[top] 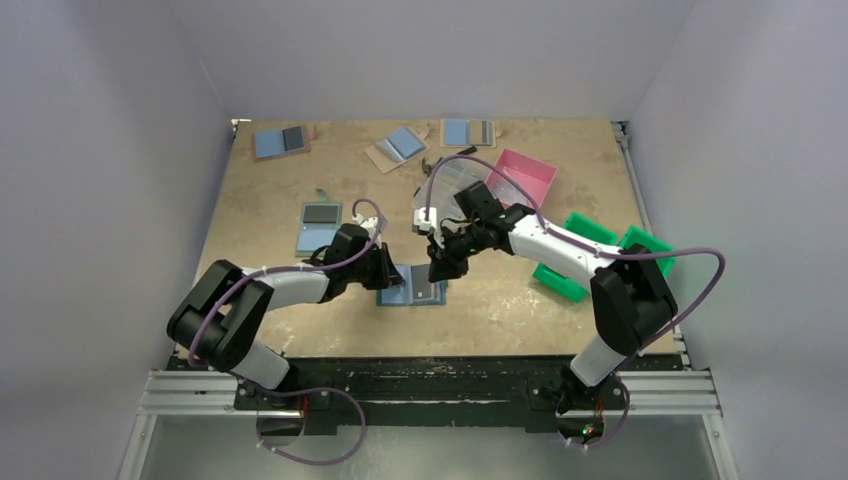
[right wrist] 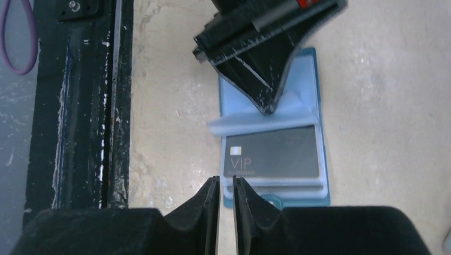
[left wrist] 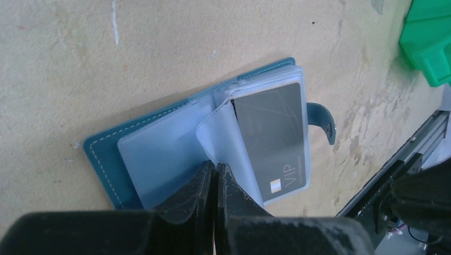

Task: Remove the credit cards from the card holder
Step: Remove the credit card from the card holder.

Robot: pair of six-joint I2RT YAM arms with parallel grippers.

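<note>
The card holder (top: 412, 291) lies open flat on the table between both arms, teal-edged (left wrist: 103, 156), with clear sleeves fanned out. A dark grey credit card (left wrist: 274, 138) marked VIP sits inside the top sleeve of its right half (right wrist: 274, 151). My left gripper (left wrist: 217, 166) is shut, its tips pinching a lifted sleeve over the left half. My right gripper (right wrist: 226, 179) hovers at the near corner of the sleeve stack. Its jaws stand a narrow slit apart over that corner, and they do not pinch it.
Other blue holders lie at the back (top: 281, 140) (top: 400, 147) (top: 468, 132) and left of centre (top: 320, 225). A pink bin (top: 525, 172), a clear container (top: 455, 185) and green bins (top: 600, 250) stand to the right. The black rail (right wrist: 80, 106) runs along the near edge.
</note>
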